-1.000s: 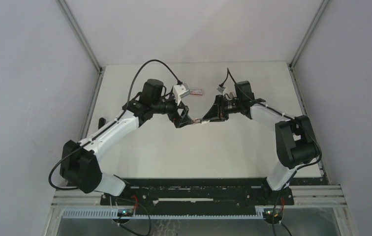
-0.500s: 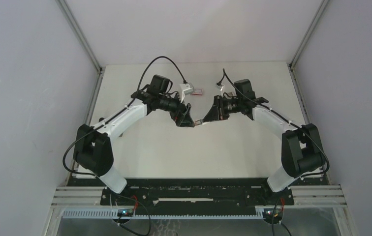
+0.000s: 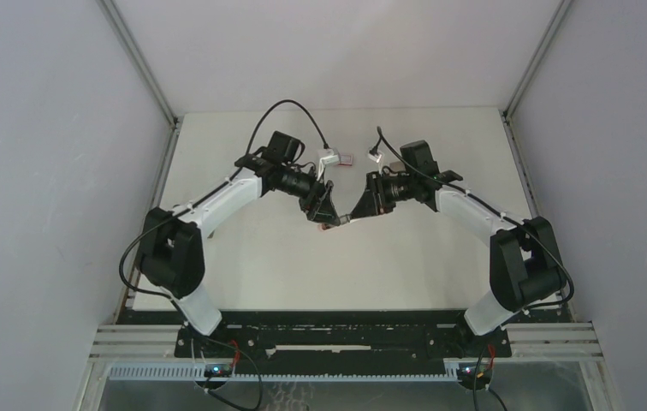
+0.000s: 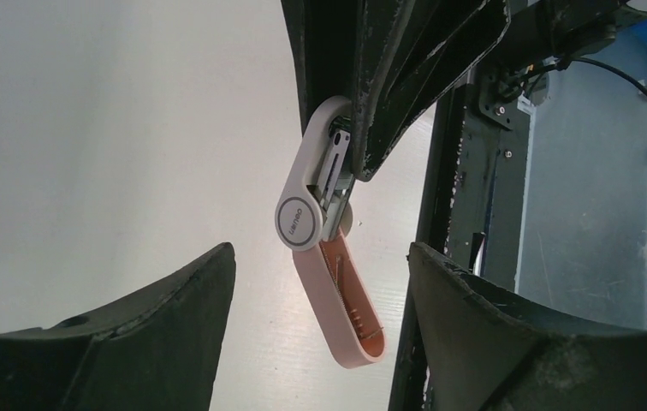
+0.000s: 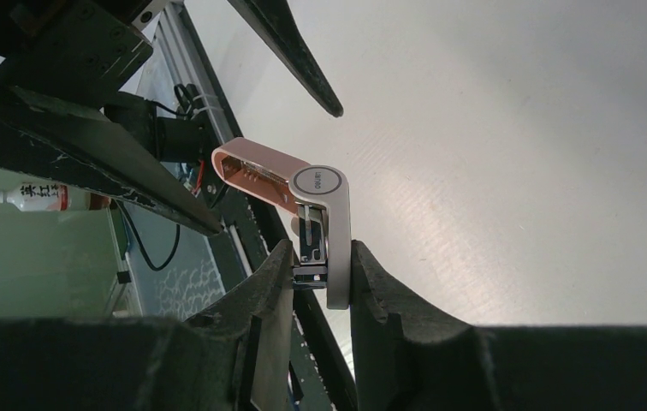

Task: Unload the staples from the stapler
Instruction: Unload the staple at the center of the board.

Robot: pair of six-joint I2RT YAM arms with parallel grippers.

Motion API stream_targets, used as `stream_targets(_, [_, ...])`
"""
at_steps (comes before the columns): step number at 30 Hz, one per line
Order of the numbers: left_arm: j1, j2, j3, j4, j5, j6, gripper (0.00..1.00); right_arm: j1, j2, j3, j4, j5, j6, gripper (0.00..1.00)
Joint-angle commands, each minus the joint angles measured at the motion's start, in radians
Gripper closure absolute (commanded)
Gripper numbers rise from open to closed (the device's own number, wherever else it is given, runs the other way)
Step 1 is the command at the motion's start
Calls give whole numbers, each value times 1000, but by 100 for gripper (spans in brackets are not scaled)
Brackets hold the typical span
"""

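The stapler (image 5: 316, 201) is swung open in mid-air above the table: a white base and metal magazine (image 4: 330, 175), with a pink lid (image 4: 343, 304) hanging from the round hinge. My right gripper (image 5: 322, 253) is shut on the white base and magazine. My left gripper (image 4: 320, 257) is open, its fingers (image 4: 175, 325) on either side of the pink lid without touching it. In the top view the two grippers meet at the stapler (image 3: 338, 220). The staples are hidden; I cannot make them out in the magazine.
A small red-and-white box (image 3: 344, 158) lies on the white table (image 3: 269, 257) behind the grippers. The black frame rail (image 3: 346, 325) runs along the near edge. A bottle (image 5: 33, 197) shows beyond the table in the right wrist view.
The left arm has drawn its elbow and shoulder inward and its gripper has shifted slightly toward the near side. The right gripper and stapler have turned a little.
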Motion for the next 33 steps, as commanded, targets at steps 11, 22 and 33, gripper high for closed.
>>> stream_targets(11, [-23,35,66,-13,90,30,38,37,-50,48,17,-68,-25,88])
stream_targets(22, [-31,63,84,-63,128,67,60,40,-55,48,18,-88,-25,88])
stream_targets(33, [-31,86,99,-120,155,97,47,42,-69,48,9,-64,-51,88])
